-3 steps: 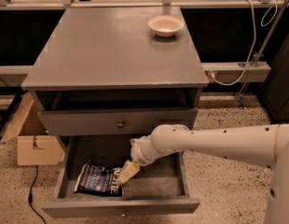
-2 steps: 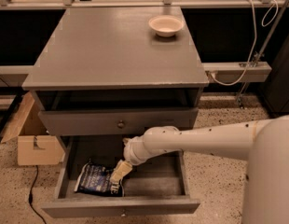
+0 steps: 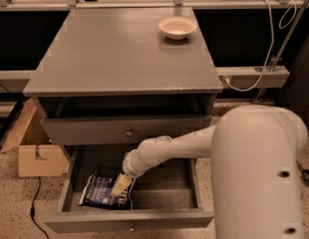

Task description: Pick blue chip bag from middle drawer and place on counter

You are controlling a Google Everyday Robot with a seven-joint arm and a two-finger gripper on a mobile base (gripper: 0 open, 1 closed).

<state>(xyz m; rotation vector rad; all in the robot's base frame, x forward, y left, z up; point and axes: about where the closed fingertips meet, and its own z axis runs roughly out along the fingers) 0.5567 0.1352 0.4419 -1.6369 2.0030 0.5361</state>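
Camera view: gripper (image 3: 120, 185) at blue chip bag (image 3: 98, 193) inside middle drawer (image 3: 164, 189).

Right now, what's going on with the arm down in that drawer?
The robot's arm reaches into the open middle drawer, its gripper down at the blue chip bag in the drawer's left half. The bag lies on the drawer floor, not yet lifted. The counter above carries a white bowl at its far right.

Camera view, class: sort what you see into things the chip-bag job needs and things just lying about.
Job: blue chip bag; middle drawer; counter; hand, down in the drawer at the bag.
Lying about: white bowl on the counter; cardboard box beside the drawer.
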